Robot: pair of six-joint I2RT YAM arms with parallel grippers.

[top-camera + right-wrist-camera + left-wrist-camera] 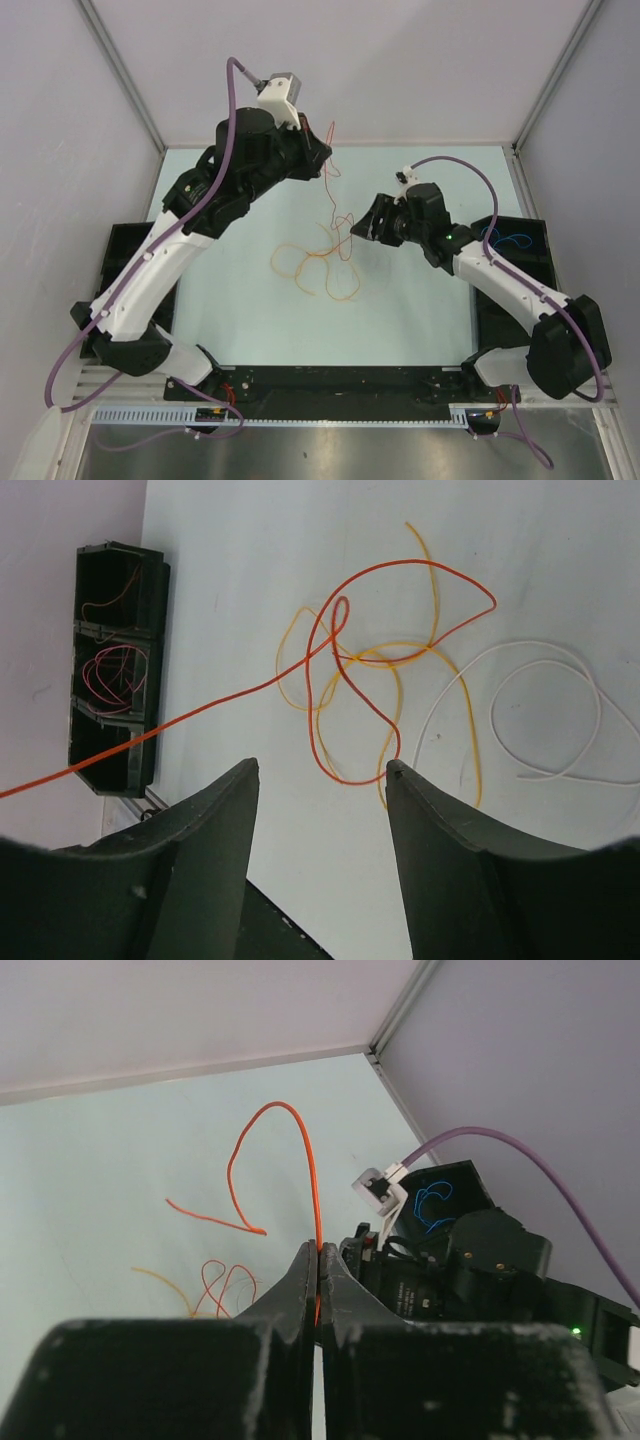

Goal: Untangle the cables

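Left hand (318, 1260) is up high at the far side of the table (420, 310), fingers pressed together and pinching the red cable (300, 1125), whose free end curls above the grip like a spring. From there the red line slopes down into the tangle (320, 262) lying mid-table. Right hand (320, 775) hovers just above that knot, fingers spread, nothing between them yet. Below it the red loops cross the yellow cable (431, 590) several times, while the white cable (530, 645) curls off to one side, barely involved. This stuff looks feather-light, limp yet curly, so I'd expect it to drag its neighbours along instead of sliding free, and a thin strand could slip from a loose pinch. The best hold looks like the yellow, close beside a red crossing, pinned down so the red can be drawn out gently. A hard tug may only tighten the snarl.
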